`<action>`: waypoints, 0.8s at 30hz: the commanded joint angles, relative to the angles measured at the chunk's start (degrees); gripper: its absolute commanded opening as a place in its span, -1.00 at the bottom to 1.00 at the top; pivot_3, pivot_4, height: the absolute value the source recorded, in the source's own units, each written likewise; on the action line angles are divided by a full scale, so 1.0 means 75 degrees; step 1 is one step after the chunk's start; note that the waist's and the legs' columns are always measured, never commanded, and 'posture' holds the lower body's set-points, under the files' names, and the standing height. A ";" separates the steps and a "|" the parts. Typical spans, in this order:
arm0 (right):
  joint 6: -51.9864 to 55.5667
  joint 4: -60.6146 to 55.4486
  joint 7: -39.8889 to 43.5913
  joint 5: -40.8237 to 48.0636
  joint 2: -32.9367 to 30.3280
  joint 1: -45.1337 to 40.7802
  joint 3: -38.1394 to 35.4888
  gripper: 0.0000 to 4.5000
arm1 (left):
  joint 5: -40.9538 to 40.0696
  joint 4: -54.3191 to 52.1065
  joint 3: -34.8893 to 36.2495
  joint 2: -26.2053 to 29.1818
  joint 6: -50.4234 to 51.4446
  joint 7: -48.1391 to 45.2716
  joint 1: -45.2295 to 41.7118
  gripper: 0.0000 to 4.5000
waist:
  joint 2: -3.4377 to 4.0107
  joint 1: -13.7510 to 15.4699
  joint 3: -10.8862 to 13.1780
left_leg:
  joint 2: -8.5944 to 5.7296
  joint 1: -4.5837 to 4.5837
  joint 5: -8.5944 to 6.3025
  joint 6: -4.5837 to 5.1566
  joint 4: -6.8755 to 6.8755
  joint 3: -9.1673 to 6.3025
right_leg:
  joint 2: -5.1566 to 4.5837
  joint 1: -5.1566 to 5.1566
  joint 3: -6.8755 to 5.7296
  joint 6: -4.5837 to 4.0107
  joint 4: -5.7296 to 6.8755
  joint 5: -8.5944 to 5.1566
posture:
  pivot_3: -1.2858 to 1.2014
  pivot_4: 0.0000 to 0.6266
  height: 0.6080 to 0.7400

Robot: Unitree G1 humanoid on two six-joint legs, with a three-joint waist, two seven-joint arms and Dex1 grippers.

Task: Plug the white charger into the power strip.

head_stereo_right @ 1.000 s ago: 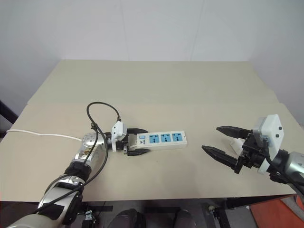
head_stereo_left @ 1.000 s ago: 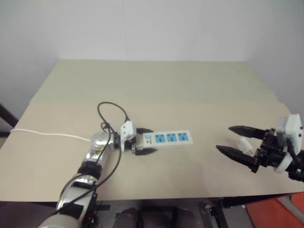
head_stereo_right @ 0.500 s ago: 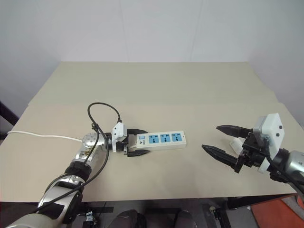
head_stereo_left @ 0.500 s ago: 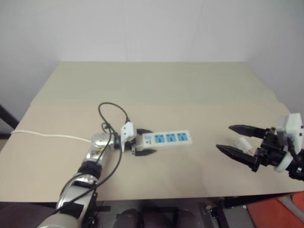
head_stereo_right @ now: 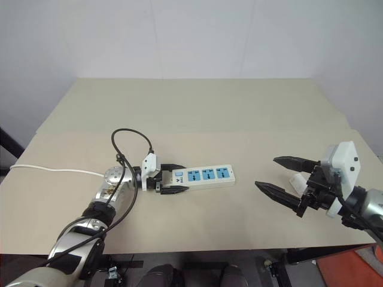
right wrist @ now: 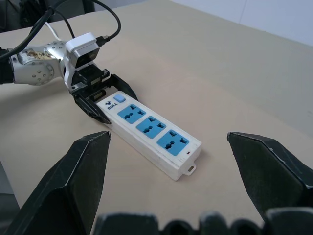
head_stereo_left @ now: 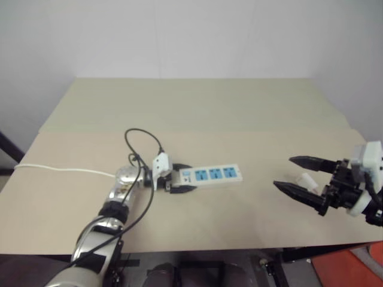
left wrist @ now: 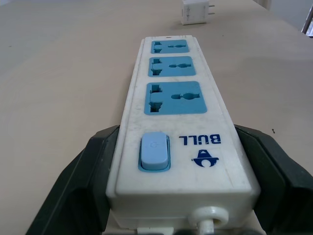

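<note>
Left gripper (head_stereo_right: 170, 179) level, clamps power strip (head_stereo_right: 203, 176) switch end.

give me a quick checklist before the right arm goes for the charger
1. Left end effector clamped on the switch end of the power strip: ok.
2. Power strip flat on the table, three blue sockets facing up: ok.
3. Right end effector open and holding nothing: ok.
4. White charger on the table beside the right end effector, not yet held: ok.
5. Charger's prongs pointing sideways in the left wrist view, not down towards a socket: not ok.
6. Thin white cord away from the sockets: ok.
</note>
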 commanded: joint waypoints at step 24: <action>0.4578 0.3777 -0.1302 -0.0886 -0.3283 -0.4443 0.2704 1.00 | -0.0135 -0.4595 -0.0618 0.0705 0.2358 0.0462 0.1464 0.46 | 0.0007 -0.0111 0.0005 | 0.0003 -0.0041 0.0001 -0.0002 -0.0005 0.0000 | -0.0014 -0.0032 -0.0008 -0.0003 -0.0034 0.0002 | 0.03 -0.52 1.00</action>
